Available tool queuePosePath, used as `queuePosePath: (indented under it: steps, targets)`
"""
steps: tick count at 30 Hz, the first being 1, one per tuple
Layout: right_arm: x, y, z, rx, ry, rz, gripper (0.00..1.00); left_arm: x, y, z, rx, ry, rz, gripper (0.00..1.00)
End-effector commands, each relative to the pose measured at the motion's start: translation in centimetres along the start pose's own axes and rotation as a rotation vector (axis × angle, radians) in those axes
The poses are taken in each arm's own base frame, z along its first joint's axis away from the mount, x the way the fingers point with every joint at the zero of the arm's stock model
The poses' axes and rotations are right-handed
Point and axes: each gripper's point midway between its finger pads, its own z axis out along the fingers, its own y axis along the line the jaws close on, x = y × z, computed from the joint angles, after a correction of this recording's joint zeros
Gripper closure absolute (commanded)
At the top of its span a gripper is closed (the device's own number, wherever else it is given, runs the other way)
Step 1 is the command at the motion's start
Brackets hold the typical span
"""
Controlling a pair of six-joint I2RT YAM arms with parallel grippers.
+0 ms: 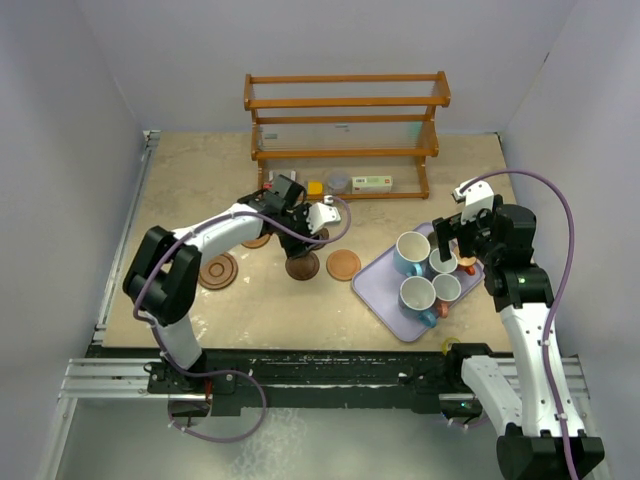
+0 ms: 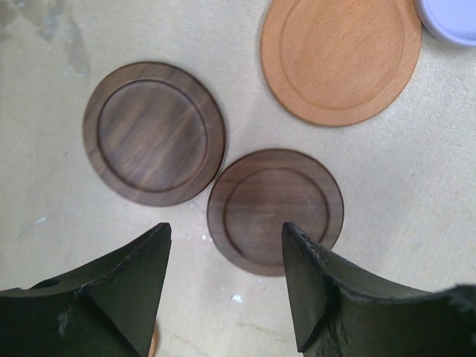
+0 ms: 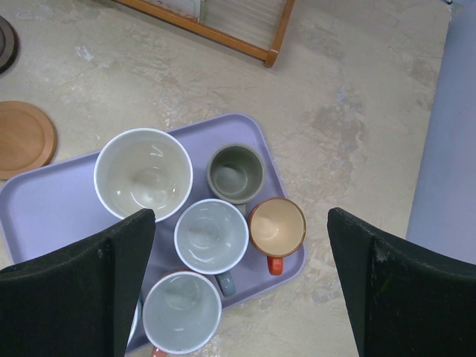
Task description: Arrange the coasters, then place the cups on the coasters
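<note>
Wooden and ring-grooved, a large coaster (image 1: 218,271) is lying well to the left of the left gripper (image 2: 224,234), beside that arm's elbow. A brown coaster (image 1: 257,240) is peeking out from under the same arm.

The left gripper is hovering over the table (image 2: 416,223) with its jaws standing partly apart and gripping nothing. Directly below it a dark coaster (image 2: 275,211) is lying flat. Its left edge is showing between the fingertips, and its right side is passing under one finger (image 2: 327,297). A second dark coaster (image 2: 154,132) is lying just ahead and to the left of the jaws, just beside the first. Ahead and to the right, a light orange-brown coaster (image 2: 341,58) is resting near a corner of the lavender tray (image 2: 450,18).

Further right, the right gripper (image 3: 239,216) is hanging above that tray, jaws spread wide and holding nothing. Beneath it six cups are standing upright on the tray. A large pale cup (image 3: 143,175) is by its left finger, and a grey cup (image 3: 236,173) is ahead of the gap. A blue-grey cup (image 3: 211,236) and an orange cup (image 3: 277,227) are sitting between the fingers. A fifth cup (image 3: 182,311) is standing nearest the wrist.
</note>
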Motion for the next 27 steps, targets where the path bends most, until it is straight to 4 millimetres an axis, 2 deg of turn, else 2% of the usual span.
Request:
queuePosePath:
  steps: [1,5,10,18,27]
  targets:
    - [-1.0,-0.5,-0.3,0.017,-0.034,-0.015,0.00,-2.0,1.0,1.3,-0.026,-0.039,0.019,0.41]
    - [-1.0,-0.4,-0.3,0.015,-0.034,-0.015,0.00,-2.6,0.7,2.2,-0.023,-0.042,0.020,0.41]
    - [-1.0,-0.4,-0.3,0.016,-0.034,-0.018,0.00,-2.1,1.0,2.7,-0.035,-0.013,0.009,0.42]
    - [-1.1,-0.4,-0.4,0.016,-0.035,-0.017,0.00,0.6,-0.9,3.1,0.050,0.070,0.014,0.50]
    - [-1.1,-0.3,-0.4,0.010,-0.037,-0.018,0.00,3.5,-1.5,3.8,0.057,0.162,0.000,0.50]
